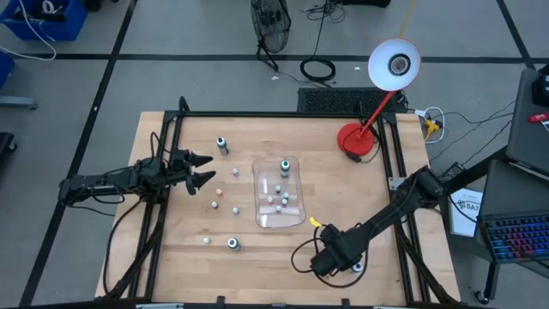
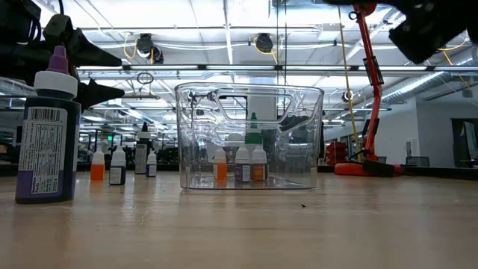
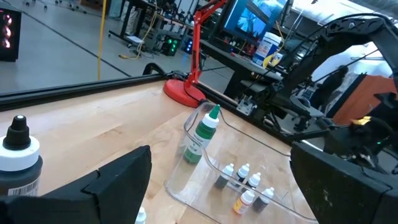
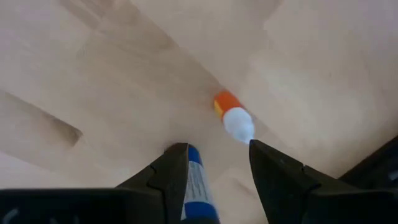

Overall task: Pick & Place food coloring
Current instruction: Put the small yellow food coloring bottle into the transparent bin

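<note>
Item: my right gripper [image 4: 214, 180], lower centre of the right wrist view and lower right of the high view, pointed down at the table [image 1: 360, 197]. My jaws stand a little apart with a blue-labelled bottle [image 4: 198, 186] between them; whether they actually grip it I cannot tell. An orange bottle with a white cap [image 4: 233, 117] stands upright on the wood just beyond my fingertips, near the middle of that view, seemingly one of the strays waiting to be gathered. Item: my left gripper [image 1: 206, 170], left of centre in the high view, jaws spread wide and empty, facing the clear tray [image 1: 257, 176], I judge in readiness for a loose bottle nearby. Item: the tray, centre of the high view, serving as the collecting place. It holds one taller green-capped bottle [image 3: 203, 132] and five small white-capped bottles [image 3: 244, 182], by the left wrist view's count. Item: the food coloring outside the tray. The high view shows about seven on the wood: a dark bottle [image 1: 222, 146] at upper left, five tiny ones left of the tray, and one near the bottom edge [image 1: 232, 244]. One large dark bottle with a purple-tipped cap [image 2: 46, 131] fills the left of the low view. Item: one red desk lamp [image 1: 360, 137], upper right of the high view.
</note>
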Robot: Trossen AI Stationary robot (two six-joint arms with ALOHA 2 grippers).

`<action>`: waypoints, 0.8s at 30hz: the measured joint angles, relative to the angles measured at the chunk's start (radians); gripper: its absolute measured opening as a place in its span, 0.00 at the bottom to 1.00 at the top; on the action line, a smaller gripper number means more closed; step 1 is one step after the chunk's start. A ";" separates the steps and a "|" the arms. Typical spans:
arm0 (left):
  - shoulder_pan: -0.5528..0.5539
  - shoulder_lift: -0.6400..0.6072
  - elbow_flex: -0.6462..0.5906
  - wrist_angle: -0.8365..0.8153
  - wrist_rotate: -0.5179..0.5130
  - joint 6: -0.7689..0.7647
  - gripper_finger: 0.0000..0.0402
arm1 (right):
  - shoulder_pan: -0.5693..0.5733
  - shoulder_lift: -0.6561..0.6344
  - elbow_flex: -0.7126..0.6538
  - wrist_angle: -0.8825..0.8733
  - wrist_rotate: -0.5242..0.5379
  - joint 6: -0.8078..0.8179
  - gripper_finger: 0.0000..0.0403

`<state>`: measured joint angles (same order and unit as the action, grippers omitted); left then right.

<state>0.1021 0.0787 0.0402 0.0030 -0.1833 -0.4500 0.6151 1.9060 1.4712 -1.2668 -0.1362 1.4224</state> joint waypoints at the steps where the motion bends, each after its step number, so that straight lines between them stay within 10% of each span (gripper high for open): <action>1: 0.000 0.000 0.000 0.000 0.000 0.000 0.94 | -0.002 0.000 -0.006 0.006 0.002 -0.008 0.39; 24: 0.000 0.000 0.000 0.000 0.000 0.000 0.94 | -0.013 0.000 -0.095 0.067 0.000 -0.043 0.39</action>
<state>0.1024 0.0788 0.0402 0.0032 -0.1833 -0.4500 0.6018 1.9057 1.3766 -1.2001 -0.1360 1.3796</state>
